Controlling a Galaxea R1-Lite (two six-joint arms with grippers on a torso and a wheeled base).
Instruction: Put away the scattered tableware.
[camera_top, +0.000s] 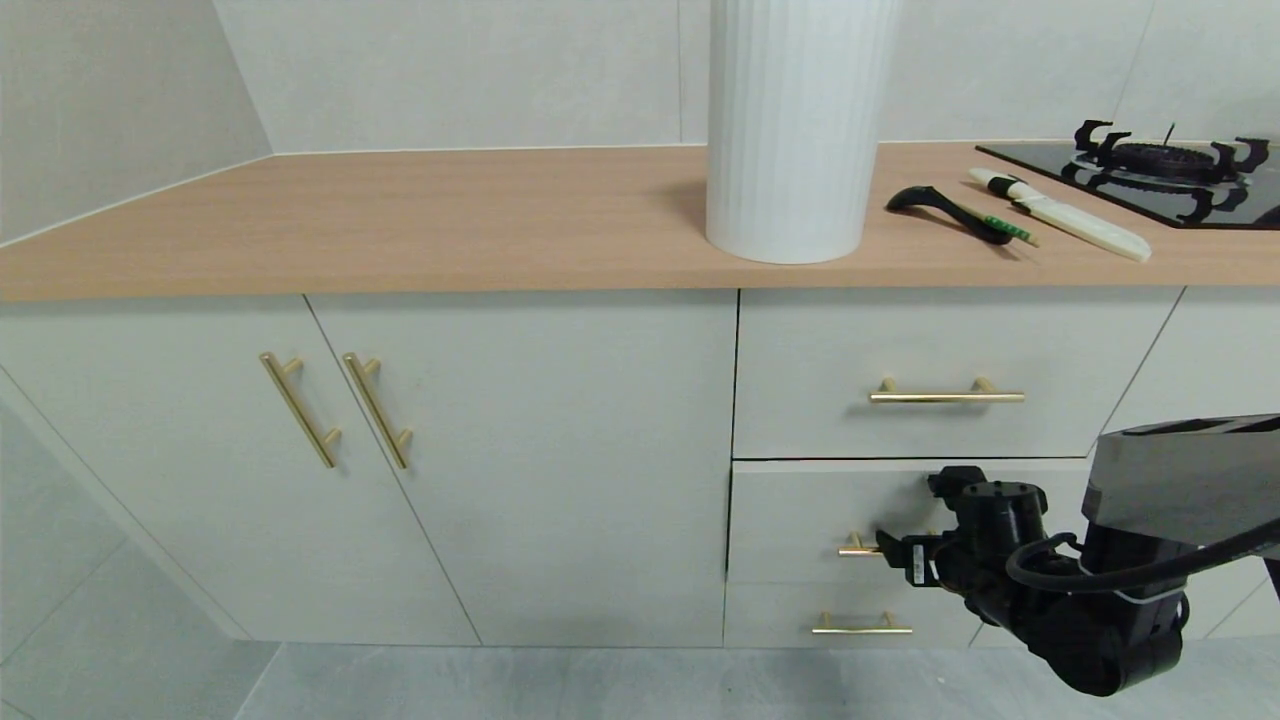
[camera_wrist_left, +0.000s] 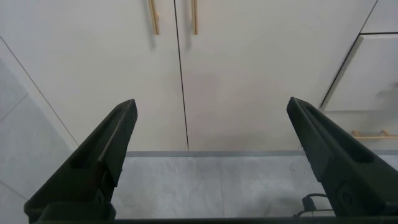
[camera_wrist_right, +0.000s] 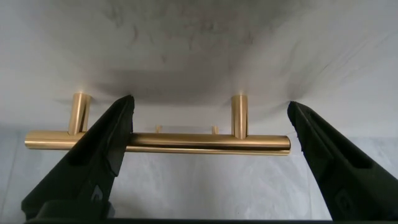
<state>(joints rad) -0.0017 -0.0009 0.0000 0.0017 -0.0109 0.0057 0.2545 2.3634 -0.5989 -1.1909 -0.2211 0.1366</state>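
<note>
I'm holding right gripper (camera_wrist_right: 209, 118) at drawer handle (camera_wrist_right: 158, 142), jaws spread. Handle looking stiff, smooth, likely slippery; I'm aiming hold between posts (camera_wrist_right: 239, 112). Left gripper (camera_wrist_left: 211, 112) jaws spread too.

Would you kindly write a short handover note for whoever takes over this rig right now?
Right claw: open, fingers either side of the gold bar handle of the pale middle drawer, not closed on it.
Left claw: open, empty, low before the pale cabinet doors.
Things: black curved spoon, green-tipped stick and white knife lie on the wooden counter, between the white ribbed container and the black hob.
Done: nothing put away.
Left: grip handle, pull drawer, likely store the tableware there.
</note>
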